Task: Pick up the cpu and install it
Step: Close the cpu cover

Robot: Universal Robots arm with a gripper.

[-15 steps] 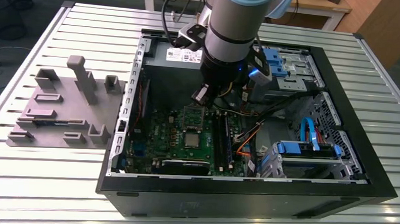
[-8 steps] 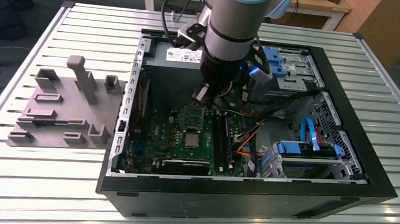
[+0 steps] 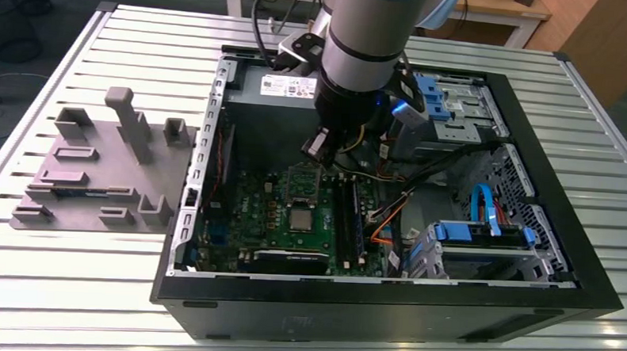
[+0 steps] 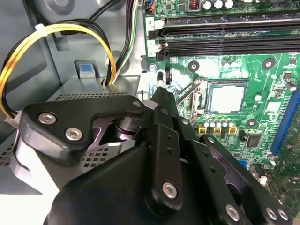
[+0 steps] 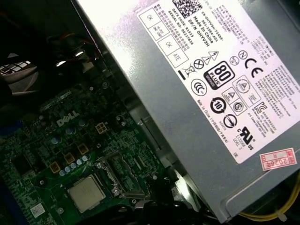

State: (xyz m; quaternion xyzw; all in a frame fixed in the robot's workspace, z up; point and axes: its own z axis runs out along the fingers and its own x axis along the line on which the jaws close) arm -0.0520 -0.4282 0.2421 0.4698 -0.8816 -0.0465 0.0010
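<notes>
Slatted metal table (image 3: 96, 293) | open PC case (image 3: 564, 258) | cpu (image 3: 303, 220) seated on motherboard (image 3: 259, 213)

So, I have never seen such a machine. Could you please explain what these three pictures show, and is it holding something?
The thick grey tube is a robot arm reaching into an open computer case on a slatted metal table. One camera watches from outside; two ride near the arm's wrist. The black gripper hangs above the green motherboard, holding nothing. The cpu, a small silver square, already sits in its socket beside the grey power supply. Grey plastic fixture blocks lie beside the case.
</notes>
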